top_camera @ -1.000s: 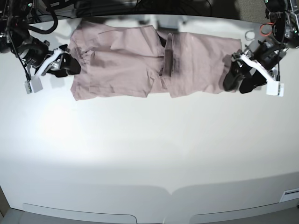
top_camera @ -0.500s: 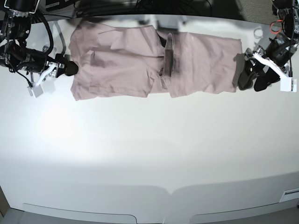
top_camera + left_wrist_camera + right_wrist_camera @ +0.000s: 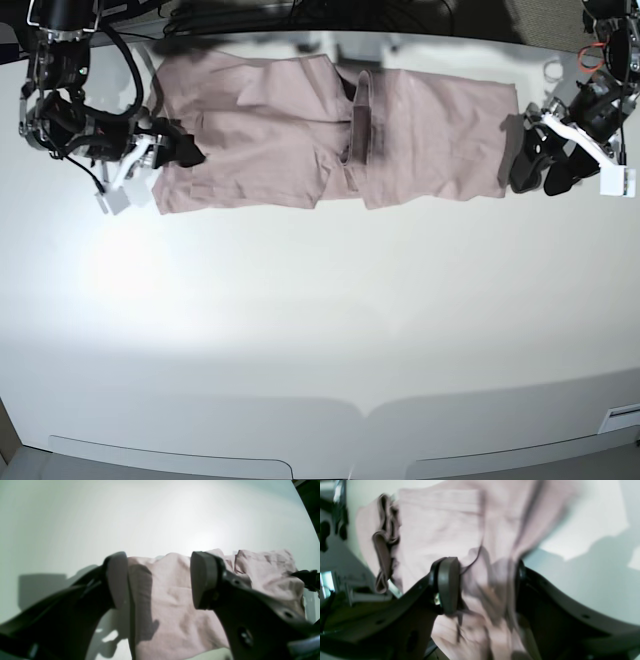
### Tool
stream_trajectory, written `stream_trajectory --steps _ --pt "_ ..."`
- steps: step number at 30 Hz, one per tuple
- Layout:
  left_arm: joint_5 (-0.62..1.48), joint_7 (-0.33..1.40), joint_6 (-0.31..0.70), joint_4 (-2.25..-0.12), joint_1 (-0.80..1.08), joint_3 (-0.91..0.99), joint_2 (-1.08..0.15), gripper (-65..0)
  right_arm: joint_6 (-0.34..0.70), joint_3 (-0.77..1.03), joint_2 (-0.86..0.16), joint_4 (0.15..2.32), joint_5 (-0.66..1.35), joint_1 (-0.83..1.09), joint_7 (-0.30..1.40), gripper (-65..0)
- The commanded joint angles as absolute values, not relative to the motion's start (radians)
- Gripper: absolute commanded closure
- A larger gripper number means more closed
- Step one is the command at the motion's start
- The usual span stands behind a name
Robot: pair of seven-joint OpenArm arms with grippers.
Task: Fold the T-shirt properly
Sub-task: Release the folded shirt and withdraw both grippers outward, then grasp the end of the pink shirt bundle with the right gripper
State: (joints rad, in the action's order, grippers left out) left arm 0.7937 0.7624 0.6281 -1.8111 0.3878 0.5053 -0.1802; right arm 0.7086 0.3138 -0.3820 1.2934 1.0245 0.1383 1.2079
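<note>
One mauve T-shirt (image 3: 330, 135) lies spread, creased, collar folded at centre. Right fingers (image 3: 450, 585) straddle bunched cloth, not closed; left fingers (image 3: 117, 580) apart, beside hem.

Mauve T-shirt (image 3: 330, 130), spread sideways, rumpled, far table edge

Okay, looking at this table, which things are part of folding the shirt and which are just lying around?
Part of the job:
- T-shirt, spread along the far side of the table
- right gripper, at one end of the shirt, cloth between its fingers
- left gripper, open beside the other end

Just lying about:
- red ring and small white ring at the far corner
</note>
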Motion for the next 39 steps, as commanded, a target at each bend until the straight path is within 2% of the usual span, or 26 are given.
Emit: stream_trajectory --steps 1,6,7,9,13,14,22,29,33,39 --pt "0.812 0.745 0.636 -1.831 0.385 0.512 -0.19 -38.6 0.698 0.294 -0.381 1.295 0.976 0.144 1.25 -30.5" --pt "0.812 0.748 0.636 -1.831 0.385 0.512 -0.19 -38.6 0.698 0.23 -0.371 1.295 0.976 0.145 1.25 -30.3" --pt "0.812 0.749 0.636 -1.831 0.385 0.512 -0.189 -38.6 0.698 0.223 -0.371 1.295 0.976 0.144 1.25 -28.3" --pt "0.812 0.757 0.636 -1.831 0.385 0.512 -0.19 -38.6 0.698 0.216 -0.371 1.295 0.976 0.145 1.242 -20.7" --pt "0.812 0.773 0.636 -1.831 0.385 0.512 -0.19 -38.6 0.698 0.216 -0.375 1.295 0.975 0.145 1.19 -1.2" --pt "0.812 0.776 0.636 -1.831 0.385 0.512 -0.19 -38.6 0.698 0.217 -0.379 1.295 0.973 0.145 1.166 0.0" --pt "0.719 0.778 0.636 -1.831 0.385 0.512 -0.189 -38.6 0.698 0.346 -0.458 1.357 0.977 0.144 1.126 0.0" --pt "0.707 0.776 0.636 -1.831 0.385 0.512 -0.189 -38.3 0.698 0.458 -0.467 1.555 1.149 0.147 1.276 0.0" --pt "0.707 0.777 0.68 -1.831 0.385 0.512 -0.189 -38.2 0.688 0.458 -0.381 1.701 1.232 0.147 1.327 0.0" --pt "0.707 0.778 0.698 -1.831 0.385 0.512 -0.19 -38.2 0.678 0.437 -0.174 1.86 1.178 0.153 1.333 0.0"
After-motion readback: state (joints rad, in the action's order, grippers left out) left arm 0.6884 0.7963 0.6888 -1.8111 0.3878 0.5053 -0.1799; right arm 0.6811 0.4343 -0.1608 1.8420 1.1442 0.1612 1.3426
